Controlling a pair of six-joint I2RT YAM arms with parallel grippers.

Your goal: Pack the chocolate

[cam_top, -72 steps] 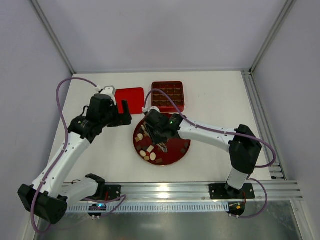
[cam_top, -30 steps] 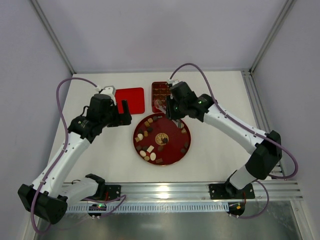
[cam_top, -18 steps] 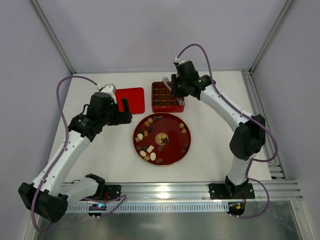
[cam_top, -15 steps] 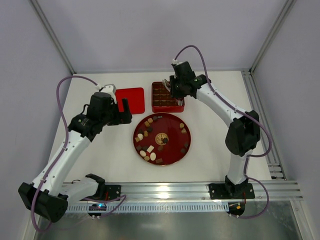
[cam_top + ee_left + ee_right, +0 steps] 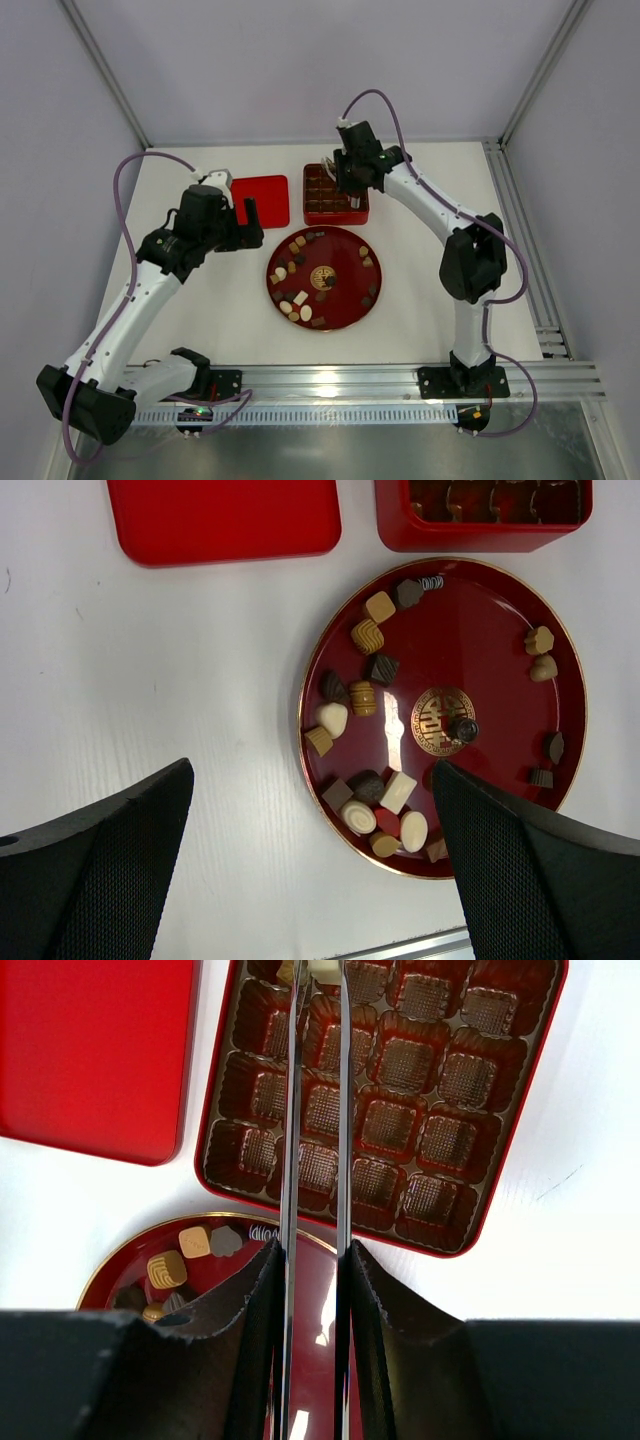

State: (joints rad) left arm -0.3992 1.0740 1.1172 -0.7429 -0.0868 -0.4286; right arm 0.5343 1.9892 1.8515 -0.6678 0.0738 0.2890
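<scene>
The chocolate [image 5: 297, 300] lies as several dark, light brown and cream pieces on the round red plate [image 5: 345, 300], mostly on its left half [image 5: 367, 637]. One dark piece [image 5: 461, 728] sits on the gold emblem. My right gripper [image 5: 340, 172] is over the red compartment box [image 5: 308, 215]. In the right wrist view this gripper [image 5: 313, 1250] is shut on metal tweezers [image 5: 291, 1110]. Their tips pinch a cream-white piece [image 5: 325, 972] above a cell in the box's [image 5: 545, 1070] top row. My left gripper [image 5: 240, 215] hangs wide open and empty, and from its wrist view [image 5: 312, 770] it is above the plate's left edge.
The red box lid [image 5: 259, 199] lies flat left of the box, also in the left wrist view [image 5: 225, 518] and right wrist view [image 5: 90, 1050]. The box's top-left cell holds a tan piece; the other visible cells are empty. An aluminium rail [image 5: 340, 380] runs along the near table edge.
My right arm has lifted from the plate and swung back over the box with the tweezers. My left arm has barely moved.
</scene>
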